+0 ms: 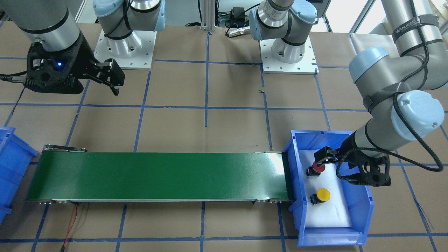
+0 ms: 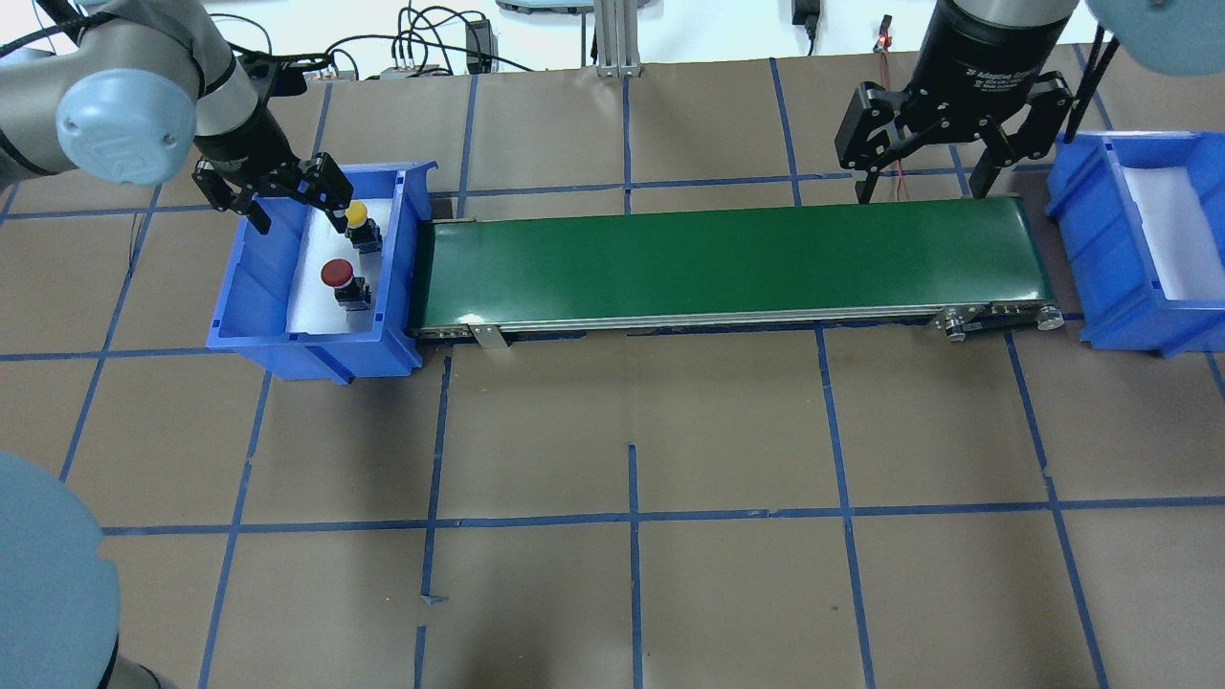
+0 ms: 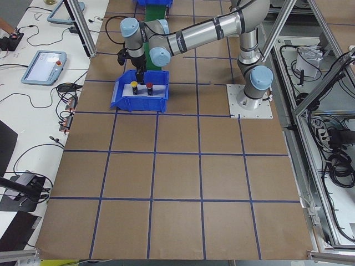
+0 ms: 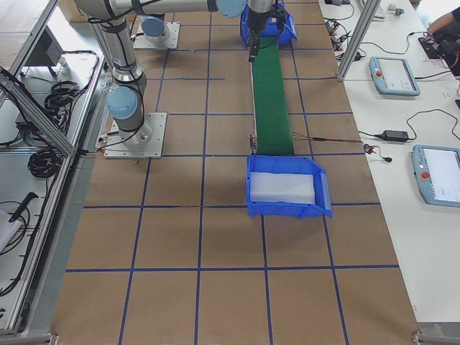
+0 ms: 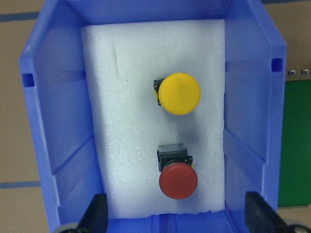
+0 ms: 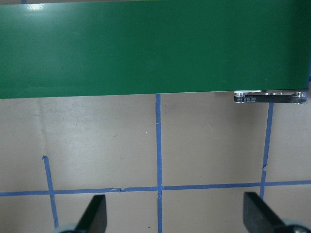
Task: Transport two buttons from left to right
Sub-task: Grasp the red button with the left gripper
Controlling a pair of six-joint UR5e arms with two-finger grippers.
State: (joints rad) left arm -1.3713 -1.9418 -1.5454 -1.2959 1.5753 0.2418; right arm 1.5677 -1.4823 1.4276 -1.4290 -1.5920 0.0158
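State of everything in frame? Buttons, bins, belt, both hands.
red button, in left bin, not gripped
yellow button, same bin, not gripped
left bin, holds both buttons
right bin, foam only
belt, bare; motion unclear
left hand, open over left bin
right hand, open, empty, beside belt

Left gripper (image 2: pixel 299 212), jaws wide apart, hangs just beyond the green belt's (image 2: pixel 727 263) left end; right gripper (image 2: pixel 921 184), likewise spread, points down beside its right end.
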